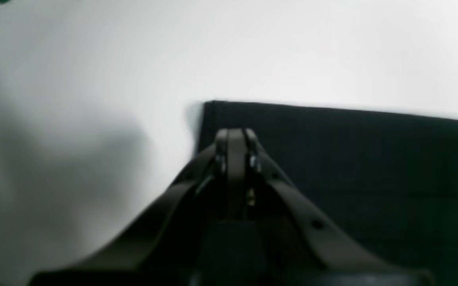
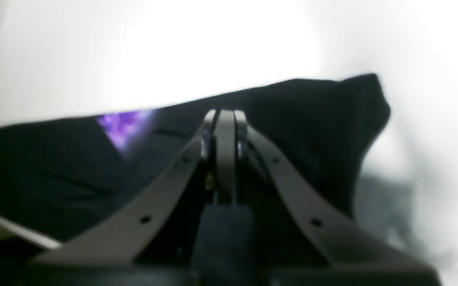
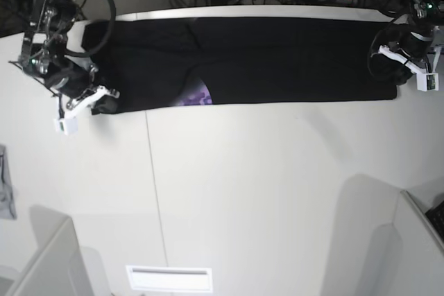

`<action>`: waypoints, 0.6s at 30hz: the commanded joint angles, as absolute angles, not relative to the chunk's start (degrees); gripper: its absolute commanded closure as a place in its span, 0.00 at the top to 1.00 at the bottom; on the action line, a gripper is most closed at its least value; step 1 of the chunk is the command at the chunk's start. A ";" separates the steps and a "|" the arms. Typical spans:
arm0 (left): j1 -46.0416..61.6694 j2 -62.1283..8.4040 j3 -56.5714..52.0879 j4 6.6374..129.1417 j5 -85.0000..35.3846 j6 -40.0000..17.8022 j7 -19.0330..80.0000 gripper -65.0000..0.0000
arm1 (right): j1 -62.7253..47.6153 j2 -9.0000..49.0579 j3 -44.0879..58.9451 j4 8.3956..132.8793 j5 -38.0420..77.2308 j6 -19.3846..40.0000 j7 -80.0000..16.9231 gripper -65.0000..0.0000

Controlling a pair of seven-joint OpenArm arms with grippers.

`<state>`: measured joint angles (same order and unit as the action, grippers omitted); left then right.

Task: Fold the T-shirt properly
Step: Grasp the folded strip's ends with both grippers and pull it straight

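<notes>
Left wrist view: the left claw [image 1: 235, 137] had its jaws together, sitting over the black T-shirt [image 1: 352, 159] just inside one square corner. Whether cloth was pinched between the jaws could not be told (view blurred). The white table [image 1: 94, 79] lay bare beyond that corner and above the straight cloth edge.

Right wrist view: the right claw [image 2: 225, 117] also showed its jaws together, over the T-shirt [image 2: 54, 171] near a bunched, lifted corner. A patch of purple print [image 2: 121, 123] showed at the cloth edge. A grip on fabric could not be confirmed here.

Base view: the T-shirt [image 3: 277, 53] lay as a long narrow band along the far edge of the table [image 3: 243, 192], its long axis running side to side, purple print [image 3: 196, 95] peeking out at its near edge. The right claw [image 3: 97, 98] sat at one short end of the band, the left claw [image 3: 399, 60] at the other, each arm nearest its own end. Judgement: the next fold likely brings one short end along the long axis toward the other, so both ends need holding at matching corners.
</notes>
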<state>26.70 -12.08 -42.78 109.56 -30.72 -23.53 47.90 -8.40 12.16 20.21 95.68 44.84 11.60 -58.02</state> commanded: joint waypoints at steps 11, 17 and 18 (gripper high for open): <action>27.03 -12.97 -43.38 108.79 -31.25 -23.52 46.81 0.00 | -1.01 14.81 20.53 80.75 30.73 12.09 -50.68 0.00; 27.12 -12.70 -43.38 108.35 -31.25 -23.52 46.81 0.00 | -7.08 14.90 20.44 97.36 35.21 12.09 -51.30 0.00; 27.12 -12.62 -43.38 108.35 -31.25 -23.52 46.81 0.00 | -8.92 14.73 20.35 101.32 35.82 12.09 -52.53 0.00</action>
